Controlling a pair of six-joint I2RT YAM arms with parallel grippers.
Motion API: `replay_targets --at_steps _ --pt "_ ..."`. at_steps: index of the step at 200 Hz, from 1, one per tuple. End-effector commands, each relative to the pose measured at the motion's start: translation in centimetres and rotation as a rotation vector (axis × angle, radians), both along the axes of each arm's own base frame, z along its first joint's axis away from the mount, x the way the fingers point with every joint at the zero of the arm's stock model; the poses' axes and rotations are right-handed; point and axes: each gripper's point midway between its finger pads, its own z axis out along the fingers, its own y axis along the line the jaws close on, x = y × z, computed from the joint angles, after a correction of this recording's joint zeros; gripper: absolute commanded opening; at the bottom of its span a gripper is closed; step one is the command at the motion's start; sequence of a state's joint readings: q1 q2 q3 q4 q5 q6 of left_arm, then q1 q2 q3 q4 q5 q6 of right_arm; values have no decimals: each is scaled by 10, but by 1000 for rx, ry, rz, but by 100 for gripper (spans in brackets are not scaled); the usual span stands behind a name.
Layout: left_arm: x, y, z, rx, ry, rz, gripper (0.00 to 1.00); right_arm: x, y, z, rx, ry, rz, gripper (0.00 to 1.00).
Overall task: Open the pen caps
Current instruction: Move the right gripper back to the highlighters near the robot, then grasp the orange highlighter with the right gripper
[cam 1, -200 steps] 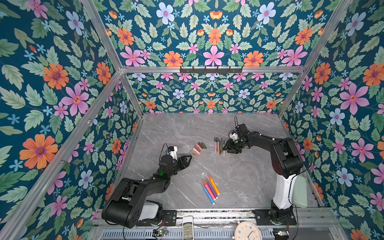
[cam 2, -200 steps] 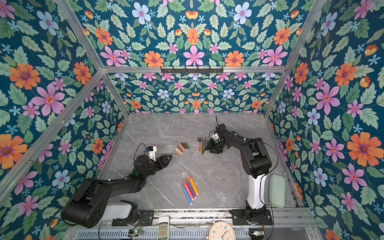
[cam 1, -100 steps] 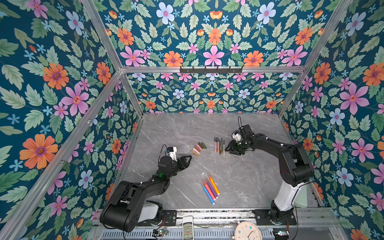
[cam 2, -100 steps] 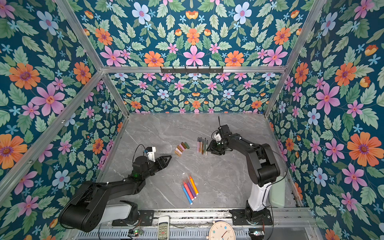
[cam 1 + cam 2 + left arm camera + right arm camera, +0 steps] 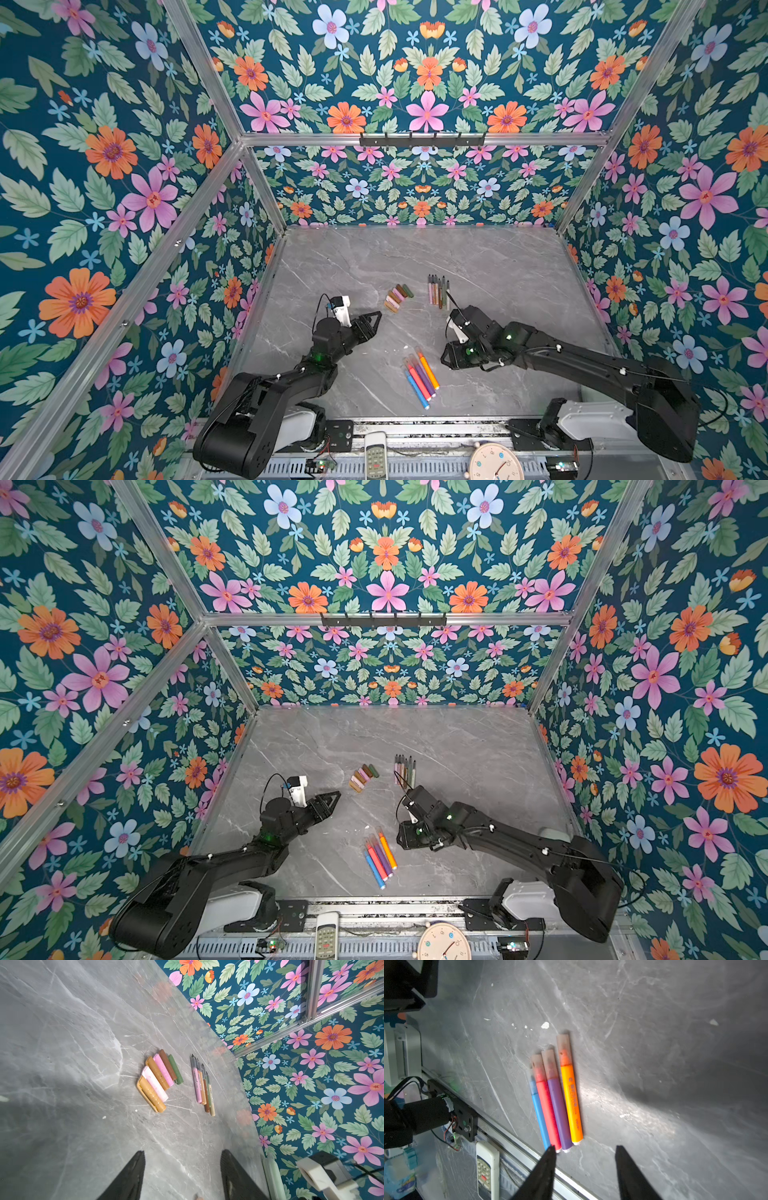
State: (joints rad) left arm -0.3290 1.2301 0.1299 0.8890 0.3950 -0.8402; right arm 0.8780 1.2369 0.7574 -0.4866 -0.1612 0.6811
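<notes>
I see the loose pen caps (image 5: 160, 1078) mid-table on the grey marble table (image 5: 374, 257). They are six stubby ribbed cylinders lying side by side in a slanted row: tan, pale pink, ochre, pink, brown and green. Just beside them lie the bare pens (image 5: 202, 1084), slim bodies bunched parallel, with grey collars and dark pointed tips. Nearer my front edge lie four capped pens (image 5: 556, 1097), blue, red, purple and orange under cloudy translucent caps. My left gripper (image 5: 182, 1152) points toward the caps, well short of them, jaws spread and empty. My right gripper (image 5: 585, 1147) hangs beside the capped pens, jaws apart, holding nothing.
</notes>
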Motion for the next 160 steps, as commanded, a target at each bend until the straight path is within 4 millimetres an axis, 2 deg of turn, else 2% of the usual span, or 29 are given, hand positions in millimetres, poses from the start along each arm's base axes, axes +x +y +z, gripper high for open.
replay_targets --at_steps 1,26,48,72,86,97,122,160 --pt "-1 0 8 -25 -35 1 61 -4 -19 0 -16 -13 -97 99" --pt "-5 1 8 -31 -38 1 61 -7 -29 11 28 -60 -124 99" --pt "-8 4 8 -30 -40 12 61 -8 -34 18 34 -83 -126 85" --pt "-8 5 9 -27 -41 16 63 -13 -32 12 36 -58 -107 70" --pt "-9 4 7 -25 -30 13 74 -15 -26 6 50 -35 -88 58" --pt "-11 4 5 -30 -22 9 99 -16 -22 0 50 -19 -73 52" --pt "-16 5 7 -46 -34 7 100 -14 -12 -10 12 -6 -33 42" --pt "-17 10 9 1 -45 17 100 -18 12 -24 -81 -4 37 44"
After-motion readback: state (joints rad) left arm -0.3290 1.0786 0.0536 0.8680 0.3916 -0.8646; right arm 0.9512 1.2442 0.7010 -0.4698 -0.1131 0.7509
